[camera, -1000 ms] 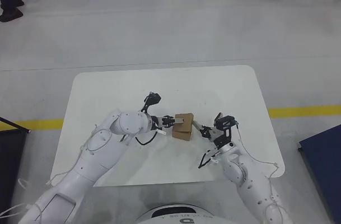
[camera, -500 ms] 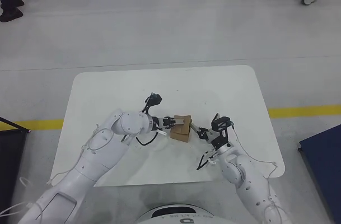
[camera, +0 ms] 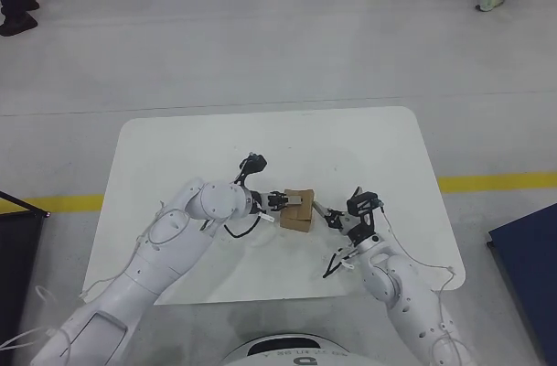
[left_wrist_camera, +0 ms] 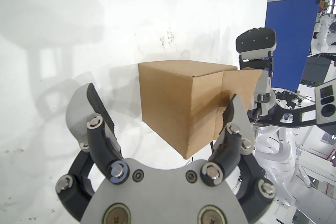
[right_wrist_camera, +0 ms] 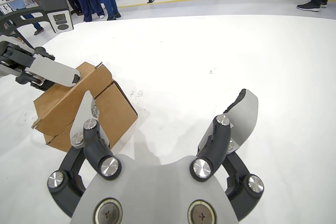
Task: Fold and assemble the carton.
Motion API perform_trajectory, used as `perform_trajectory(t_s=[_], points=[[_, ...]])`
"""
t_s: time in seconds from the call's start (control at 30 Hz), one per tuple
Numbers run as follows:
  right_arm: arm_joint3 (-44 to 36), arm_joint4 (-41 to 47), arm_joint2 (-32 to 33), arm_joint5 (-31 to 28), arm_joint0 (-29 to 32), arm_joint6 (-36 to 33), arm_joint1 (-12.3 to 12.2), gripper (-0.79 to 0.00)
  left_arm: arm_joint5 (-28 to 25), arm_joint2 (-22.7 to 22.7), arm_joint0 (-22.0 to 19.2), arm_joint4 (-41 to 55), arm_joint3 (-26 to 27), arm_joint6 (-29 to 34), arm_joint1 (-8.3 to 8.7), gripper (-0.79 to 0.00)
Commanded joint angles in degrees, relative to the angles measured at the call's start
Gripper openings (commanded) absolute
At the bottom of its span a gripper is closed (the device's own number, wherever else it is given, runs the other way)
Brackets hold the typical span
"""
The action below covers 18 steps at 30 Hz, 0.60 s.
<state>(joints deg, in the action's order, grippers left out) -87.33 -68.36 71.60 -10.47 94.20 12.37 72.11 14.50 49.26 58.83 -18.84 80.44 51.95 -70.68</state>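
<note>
White counter (camera: 168,156) holds the carton (camera: 298,209) at its middle, flap (right_wrist_camera: 92,78) half down. Left fingers (left_wrist_camera: 99,107), spread wide, straddle its corner, seemingly pressing that flap; right fingers (right_wrist_camera: 244,114), spread and empty, brace its opposite side.

White table (camera: 187,156), yellow floor line (camera: 507,182), blue panel (camera: 539,274), possibly a dark cart (camera: 4,274)
</note>
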Motion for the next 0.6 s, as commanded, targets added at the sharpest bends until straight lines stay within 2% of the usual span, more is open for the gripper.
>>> perform_trajectory(t_s=[0.0, 0.13, 0.57], points=[[-0.49, -0.59, 0.28, 0.92, 0.32, 0.21, -0.04, 0.0, 0.13, 0.12, 0.07, 0.23, -0.13, -0.09, -0.02, 0.0], [-1.35, -1.88, 0.08, 2.59, 0.83, 0.13, -0.01, 0.0, 0.2, 0.06, 0.07, -0.36, -0.2, 0.18, 0.01, 0.0], [-2.91, -3.81, -0.6, 2.57, 1.58, 0.25, -0.02, 0.0, -0.56, 0.6, 0.83, -0.27, 0.72, -0.6, 0.07, 0.0]])
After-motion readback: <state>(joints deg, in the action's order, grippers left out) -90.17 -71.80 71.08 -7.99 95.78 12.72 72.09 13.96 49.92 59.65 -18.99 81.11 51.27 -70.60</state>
